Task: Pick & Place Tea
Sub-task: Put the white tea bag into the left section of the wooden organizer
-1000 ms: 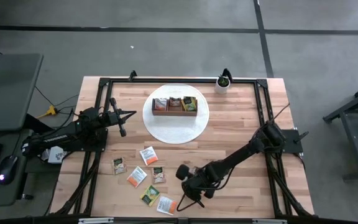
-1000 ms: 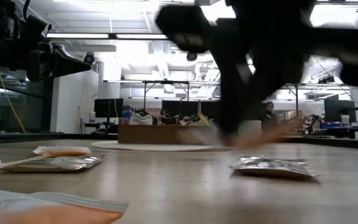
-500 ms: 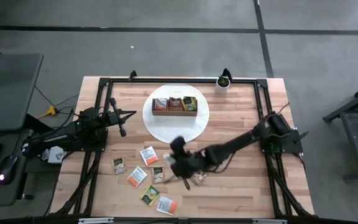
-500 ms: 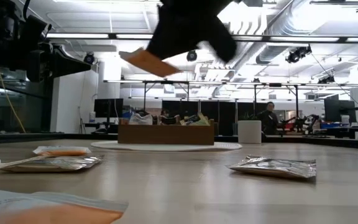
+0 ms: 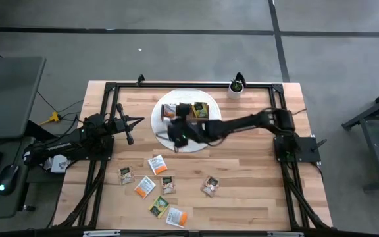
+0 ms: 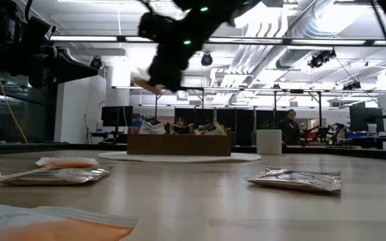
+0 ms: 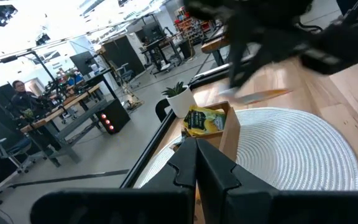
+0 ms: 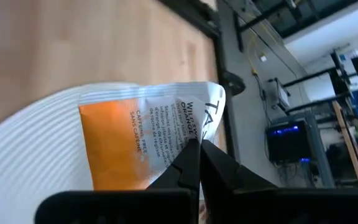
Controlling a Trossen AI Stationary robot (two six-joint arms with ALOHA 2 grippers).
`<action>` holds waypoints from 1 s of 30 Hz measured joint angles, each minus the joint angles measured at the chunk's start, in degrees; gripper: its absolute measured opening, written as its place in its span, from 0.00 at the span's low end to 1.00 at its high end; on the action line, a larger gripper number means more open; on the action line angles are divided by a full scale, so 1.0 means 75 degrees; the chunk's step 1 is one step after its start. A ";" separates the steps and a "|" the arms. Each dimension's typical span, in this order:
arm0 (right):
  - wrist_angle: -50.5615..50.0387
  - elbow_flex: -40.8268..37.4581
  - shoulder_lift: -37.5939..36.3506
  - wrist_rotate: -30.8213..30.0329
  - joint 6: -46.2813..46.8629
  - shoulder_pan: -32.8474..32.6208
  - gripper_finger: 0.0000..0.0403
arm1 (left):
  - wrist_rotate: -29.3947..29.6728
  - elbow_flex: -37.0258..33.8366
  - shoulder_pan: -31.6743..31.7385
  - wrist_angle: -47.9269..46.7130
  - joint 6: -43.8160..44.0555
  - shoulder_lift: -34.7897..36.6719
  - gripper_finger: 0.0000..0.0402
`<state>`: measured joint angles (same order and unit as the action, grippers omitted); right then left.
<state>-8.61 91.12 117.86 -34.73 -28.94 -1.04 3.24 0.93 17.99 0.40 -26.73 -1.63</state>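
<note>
the right gripper (image 5: 176, 133) is closed tight on a white-orange sachet (image 8: 143, 138), pinched by one edge so that the flat packet hangs free of the fingers and can be lowered flat into a slot. it is carried above the near-left part of the round white mat (image 5: 206, 138), just short of the wooden box (image 5: 185, 117); in the low view the sachet shows as a small pale slip under the dark gripper, well above the table (image 5: 255, 164). it is judged that the carry is nearly over and that a compartment of the box has to be reached next.

the left gripper (image 5: 129, 138) is held shut and empty, parked off to the left of the mat, apparently kept clear of the working arm.

the box is a brown wooden tray with three compartments, set in the middle of the mat, and sachets already stand on edge in it; a green-yellow one (image 7: 204, 119) is seen at one end in the left wrist view. the mat is ribbed in fine concentric rings, the table is pale butcher-block wood in long strips.

the remaining sachets (image 5: 151, 186) are left lying flat and scattered on the near part of the table, one crinkled one (image 5: 210, 185) lying apart to the right of the rest. they are thin square paper packets, printed, some with a slightly foil-like sheen, and are likely to flex when gripped.

a small white pot with a plant (image 5: 235, 87) is placed at the far edge.
</note>
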 joint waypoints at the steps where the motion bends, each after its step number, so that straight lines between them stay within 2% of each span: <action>1: -0.0023 0.0320 0.0182 0.0038 -0.0002 0.0124 0.00 | 0.0000 -0.0001 -0.0002 0.0000 0.0000 0.0000 0.00; 9: -0.1085 0.2693 0.1681 -0.0082 0.0390 0.0950 0.00 | -0.0002 -0.0002 -0.0001 0.0000 -0.0002 0.0000 0.00; 14: -0.1863 0.3598 0.2367 -0.0112 0.0685 0.1212 0.00 | -0.0002 -0.0003 -0.0002 0.0000 0.0001 0.0000 0.00; 23: -0.2868 0.3837 0.2661 0.0086 0.1633 0.1400 0.00 | 0.0000 -0.0001 0.0000 0.0000 -0.0002 0.0000 0.00; 30: -0.3172 0.3840 0.2661 0.0163 0.1687 0.1519 0.00 | 0.0001 -0.0003 0.0001 0.0000 -0.0001 0.0000 0.00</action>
<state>-32.40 119.92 137.82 -33.51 -16.29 10.36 3.24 0.91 18.00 0.40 -26.74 -1.63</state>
